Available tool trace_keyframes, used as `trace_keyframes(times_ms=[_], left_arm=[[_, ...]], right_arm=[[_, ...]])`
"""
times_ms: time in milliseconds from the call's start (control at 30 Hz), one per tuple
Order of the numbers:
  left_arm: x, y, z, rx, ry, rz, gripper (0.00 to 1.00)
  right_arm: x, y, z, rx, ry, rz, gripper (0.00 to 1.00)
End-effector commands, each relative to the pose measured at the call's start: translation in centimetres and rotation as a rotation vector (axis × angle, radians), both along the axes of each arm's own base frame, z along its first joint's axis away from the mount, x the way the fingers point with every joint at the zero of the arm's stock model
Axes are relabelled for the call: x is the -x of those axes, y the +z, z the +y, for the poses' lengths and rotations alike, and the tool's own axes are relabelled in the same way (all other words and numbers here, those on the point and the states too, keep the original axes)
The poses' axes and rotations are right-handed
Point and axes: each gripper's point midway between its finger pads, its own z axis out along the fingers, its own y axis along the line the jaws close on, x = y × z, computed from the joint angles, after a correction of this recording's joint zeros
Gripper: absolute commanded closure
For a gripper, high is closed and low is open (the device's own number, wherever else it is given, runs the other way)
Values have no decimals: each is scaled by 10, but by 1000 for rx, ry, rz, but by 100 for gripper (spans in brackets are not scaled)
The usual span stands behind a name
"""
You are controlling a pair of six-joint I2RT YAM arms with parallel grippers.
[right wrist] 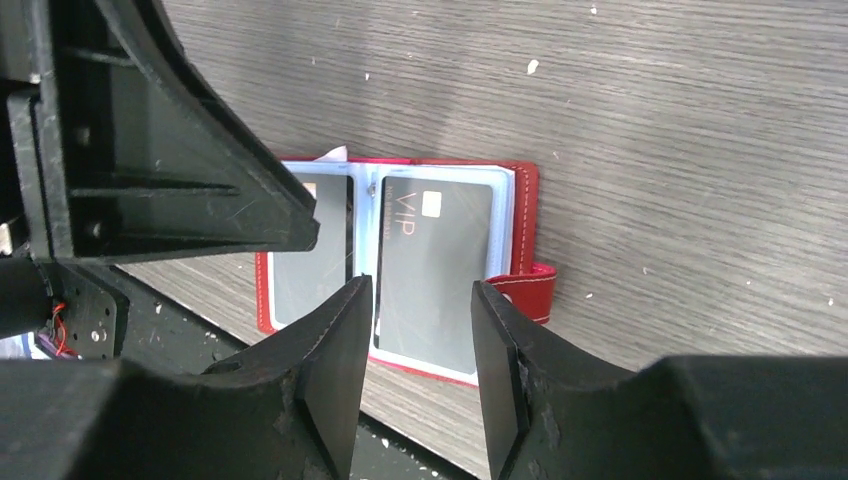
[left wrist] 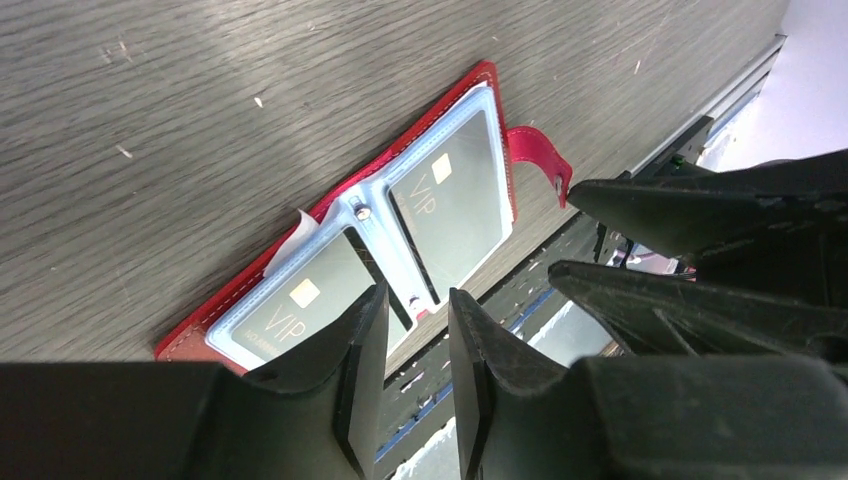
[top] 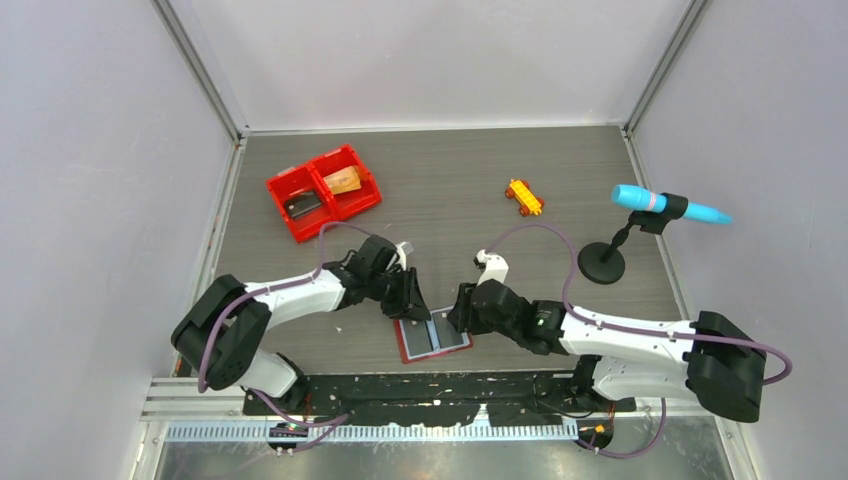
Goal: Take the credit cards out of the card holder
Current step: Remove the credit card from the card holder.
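The card holder (top: 432,338) lies open and flat at the table's near edge, dark red with pale blue sleeves. Two dark grey cards marked VIP sit in its sleeves, one per side (left wrist: 300,300) (left wrist: 450,205); they also show in the right wrist view (right wrist: 435,260) (right wrist: 310,270). The snap tab (left wrist: 540,165) sticks out on one side. My left gripper (top: 412,300) (left wrist: 417,300) hovers open and empty over the holder's left half. My right gripper (top: 462,315) (right wrist: 420,290) hovers open and empty over its right half. No orange-yellow card shows in the holder.
A bright red two-compartment bin (top: 323,192) with a tan flat item and a dark item stands at the back left. An orange-yellow toy vehicle (top: 524,197) lies at the back middle. A blue microphone (top: 660,205) on a black stand (top: 603,264) is at the right. A black rail runs below the table edge.
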Motion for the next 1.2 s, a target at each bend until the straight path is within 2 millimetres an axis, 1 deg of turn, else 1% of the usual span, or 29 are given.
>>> trace_keyframes(times_ms=[0, 67, 200, 400, 533, 633, 767, 1000, 1167], left_arm=[[-5, -1, -1, 11, 16, -33, 69], [-5, -2, -2, 22, 19, -31, 69], [-6, -4, -4, 27, 20, -26, 69], [-6, -10, -5, 26, 23, -12, 69], [-4, -13, -4, 22, 24, -1, 69], [-4, -11, -3, 24, 25, -9, 69], [-3, -13, -2, 19, 27, -8, 69], [-2, -14, -1, 18, 31, -3, 69], [-1, -14, -1, 17, 31, -2, 69]], right_arm=[[-8, 3, 12, -66, 16, -10, 53], [-9, -3, 10, -69, 13, 9, 54], [-10, -7, 12, -107, 8, 21, 56], [-9, -11, 13, -107, 15, 32, 58], [-9, -5, 15, -119, 21, 29, 59], [-11, 7, 17, -133, 27, 11, 58], [-12, 15, 21, -134, 39, 6, 57], [-9, 4, 29, -124, 51, 42, 57], [-9, -4, 28, -102, 44, 53, 56]])
